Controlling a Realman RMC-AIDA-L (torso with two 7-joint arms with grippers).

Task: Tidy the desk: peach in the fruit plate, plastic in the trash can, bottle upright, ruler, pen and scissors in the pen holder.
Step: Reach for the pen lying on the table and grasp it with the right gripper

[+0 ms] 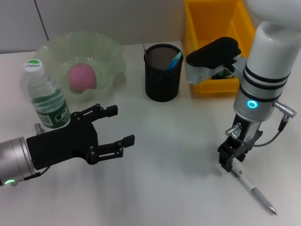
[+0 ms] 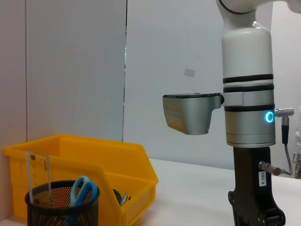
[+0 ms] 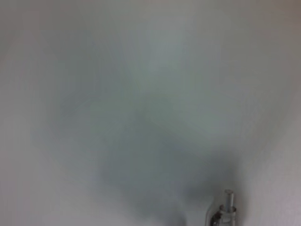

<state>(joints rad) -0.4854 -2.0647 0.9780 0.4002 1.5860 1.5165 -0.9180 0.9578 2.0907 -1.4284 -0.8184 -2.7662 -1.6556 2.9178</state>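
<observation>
Head view: right gripper [image 1: 229, 162] down on the desk [image 1: 164, 188], fingers narrowed about the pen [image 1: 251, 188]; left gripper [image 1: 115, 132] spread wide, empty, beside upright bottle [image 1: 44, 96]; peach [image 1: 82, 76] in fruit plate [image 1: 110, 56]. Left wrist view: scissors [image 2: 82, 190] and ruler [image 2: 37, 176] in pen holder [image 2: 63, 207]. Right wrist view: pen's push-button end against desk

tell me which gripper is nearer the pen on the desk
Right. The right gripper is down at the pen, at its far end. The left gripper hovers far across the desk, beside the bottle.
</observation>
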